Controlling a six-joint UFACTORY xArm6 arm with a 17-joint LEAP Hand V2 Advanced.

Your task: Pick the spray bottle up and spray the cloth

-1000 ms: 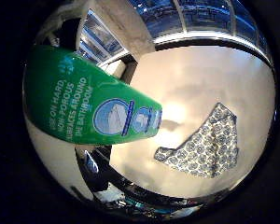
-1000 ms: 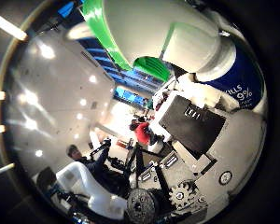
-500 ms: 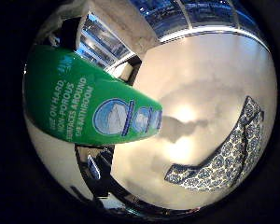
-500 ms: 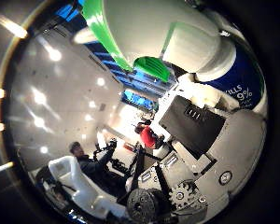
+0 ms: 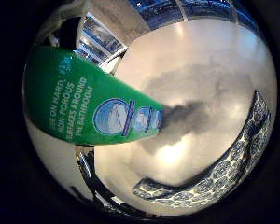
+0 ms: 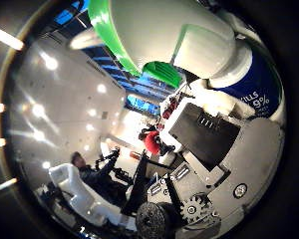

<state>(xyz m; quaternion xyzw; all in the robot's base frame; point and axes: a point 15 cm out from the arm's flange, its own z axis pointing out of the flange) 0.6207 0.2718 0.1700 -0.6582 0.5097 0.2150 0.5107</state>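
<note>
The spray bottle's green body (image 5: pixel 93 112) fills much of the little finger side view, close to the palm and lifted off the white table (image 5: pixel 200 74). Its shadow falls on the table below it. The patterned blue and white cloth (image 5: pixel 224 172) lies flat on the table, off to one side of the bottle's base. In the thumb side view the bottle's white spray head (image 6: pixel 164 40), green trigger (image 6: pixel 162 72) and blue label (image 6: pixel 256 89) sit right against my right hand (image 6: pixel 209 149). The hand's black and white fingers are curled round the bottle's neck.
A pillar and glazed windows (image 5: pixel 102 37) stand beyond the table's far edge. The thumb side view looks up at a ceiling with lights (image 6: pixel 50 62) and at stands and equipment (image 6: pixel 139 189) in the room.
Both views have shifted with the hand. The cloth now shows nearer the view's edge and flatter, and the bottle's shadow has grown darker. The bottle stays held in the hand.
</note>
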